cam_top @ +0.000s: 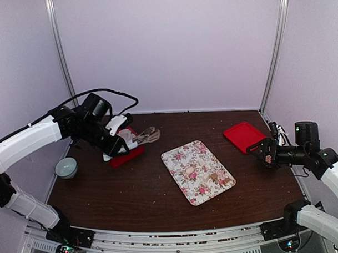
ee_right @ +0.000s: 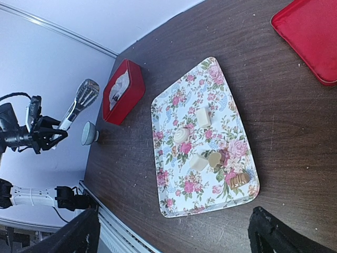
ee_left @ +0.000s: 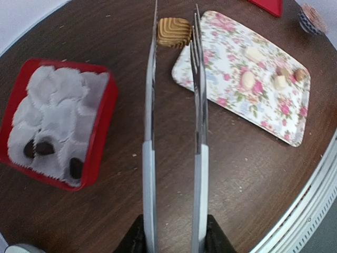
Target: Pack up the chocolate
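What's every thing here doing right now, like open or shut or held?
Red square box: open, white paper cups inside, a few dark chocolates in them.
Flat red lid: off, lying on the table.
Metal tongs: held by the left gripper, pinching a tan ridged chocolate.
Flowery rectangular tray: flat, several pale and tan chocolates on it.
Right gripper: open, empty.
Small pale bowl: upright.

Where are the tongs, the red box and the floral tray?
tongs (ee_left: 149,116): left wrist view, both metal blades.
red box (ee_left: 102,126): left wrist view, wall nearest the tongs.
floral tray (ee_left: 221,87): left wrist view, bare printed surface.
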Robot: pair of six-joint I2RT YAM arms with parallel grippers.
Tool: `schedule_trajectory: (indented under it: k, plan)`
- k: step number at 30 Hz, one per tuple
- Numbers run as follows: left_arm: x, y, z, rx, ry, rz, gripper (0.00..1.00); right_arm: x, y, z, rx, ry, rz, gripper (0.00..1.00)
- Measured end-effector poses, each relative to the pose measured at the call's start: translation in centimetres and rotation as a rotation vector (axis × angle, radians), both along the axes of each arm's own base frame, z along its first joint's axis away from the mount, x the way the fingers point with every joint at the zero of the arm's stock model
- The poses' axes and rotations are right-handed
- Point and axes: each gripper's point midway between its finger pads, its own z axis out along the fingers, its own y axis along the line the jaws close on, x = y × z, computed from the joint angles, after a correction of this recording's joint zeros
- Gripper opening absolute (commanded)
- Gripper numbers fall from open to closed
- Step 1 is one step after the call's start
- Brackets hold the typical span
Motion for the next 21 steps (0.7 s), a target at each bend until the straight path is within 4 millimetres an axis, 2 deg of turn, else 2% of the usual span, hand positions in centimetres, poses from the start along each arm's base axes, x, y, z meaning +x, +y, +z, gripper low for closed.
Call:
schedule_trajectory:
  k: [6,10,15,21]
  plan:
    - [2.9,8.4,-0.3,0.016,0.029,0.254,0.2,0.8,0.2,-0.5,0.008,0.024,-0.002,1.0]
    - [4.1,12.0,-1.1,0.036,0.061,0.368,0.2,1.1,0.3,-0.6,0.01,0.029,0.001,1.0]
    - [5.3,14.2,-3.5,0.08,0.142,0.446,0.2,1.4,0.4,-1.0,0.008,0.043,0.001,1.0]
    - [6.8,15.0,-5.9,0.125,0.217,0.492,0.21,1.5,0.4,-1.3,0.007,0.057,-0.001,1.0]
